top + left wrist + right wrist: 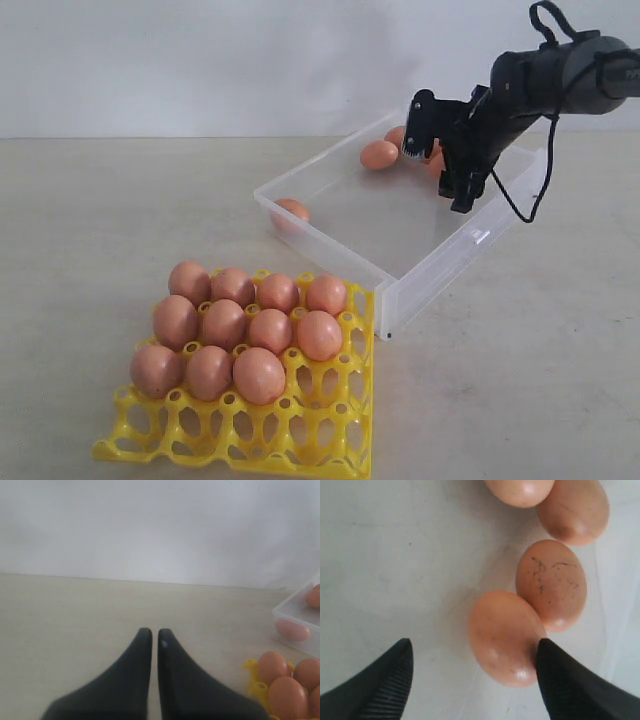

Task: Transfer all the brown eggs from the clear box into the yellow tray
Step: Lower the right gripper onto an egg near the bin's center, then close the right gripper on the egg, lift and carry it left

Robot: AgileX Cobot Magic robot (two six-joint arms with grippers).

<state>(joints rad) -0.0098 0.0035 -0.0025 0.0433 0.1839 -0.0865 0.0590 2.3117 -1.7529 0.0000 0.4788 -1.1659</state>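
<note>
Nearest in the exterior view, the bright yellow square plastic egg tray (330, 440) is sitting on the pale counter (100, 200), and eleven smooth orange-brown eggs (222, 325) are sitting in its three rear rows. Just behind it, touching at one corner, the shallow translucent clear plastic box (440, 262) is lying at an angle, with a lone egg (291, 210) resting in its near left corner. Farther back, the black right gripper (436, 178) is reaching down into the box's far corner with its jaws spread wide, and its body is hiding part of the egg cluster there. The right wrist view is showing what the exterior view cannot: four eggs are lying on the box floor, and the closest egg (505, 637) is sitting between the spread fingers, right against one of them and well apart from the other, while leaning on a scratched egg (551, 584) beyond it. Only the left wrist view is showing the left gripper (151, 632), its fingers pressed together with a sliver of gap, pointing across the counter beside the tray.
</note>
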